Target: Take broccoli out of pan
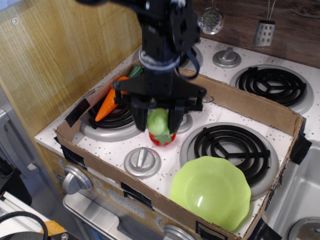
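My black gripper [159,121] is shut on the pale green broccoli [158,120] and holds it in the air over the middle of the stove, just above the red tomato [162,139]. The arm hides almost all of the steel pan; only its thin wire handle [208,99] shows at the arm's right side. The broccoli is outside the pan, forward and to the front of where the pan stands.
An orange carrot [107,102] lies on the front-left burner. A lime-green scalloped plate [211,191] sits at the front right. A cardboard wall [250,104] rings the stove top. A silver knob [142,160] stands in front of the tomato.
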Available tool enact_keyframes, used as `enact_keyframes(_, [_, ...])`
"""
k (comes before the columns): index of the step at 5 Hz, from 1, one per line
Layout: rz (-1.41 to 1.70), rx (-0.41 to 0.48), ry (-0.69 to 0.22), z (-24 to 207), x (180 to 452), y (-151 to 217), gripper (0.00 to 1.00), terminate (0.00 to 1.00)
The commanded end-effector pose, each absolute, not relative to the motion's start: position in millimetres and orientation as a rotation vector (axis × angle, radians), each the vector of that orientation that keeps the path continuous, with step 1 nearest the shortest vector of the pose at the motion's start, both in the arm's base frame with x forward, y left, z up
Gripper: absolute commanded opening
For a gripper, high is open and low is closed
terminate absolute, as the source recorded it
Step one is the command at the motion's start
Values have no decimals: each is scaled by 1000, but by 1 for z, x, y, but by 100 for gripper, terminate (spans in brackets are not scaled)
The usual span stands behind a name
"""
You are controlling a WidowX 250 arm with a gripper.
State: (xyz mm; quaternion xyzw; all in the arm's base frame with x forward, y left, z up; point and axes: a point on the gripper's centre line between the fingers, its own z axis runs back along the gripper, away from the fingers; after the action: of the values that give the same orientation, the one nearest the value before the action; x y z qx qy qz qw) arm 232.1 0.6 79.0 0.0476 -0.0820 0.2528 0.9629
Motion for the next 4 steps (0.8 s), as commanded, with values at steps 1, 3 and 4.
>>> enact_keyframes(1, [641, 124, -202, 70, 224, -31, 0, 0])
enact_keyframes(3, [692, 97, -191, 60, 208, -40, 100, 0])
enact_keyframes(4, [664, 93, -196, 59, 207, -35, 100, 0])
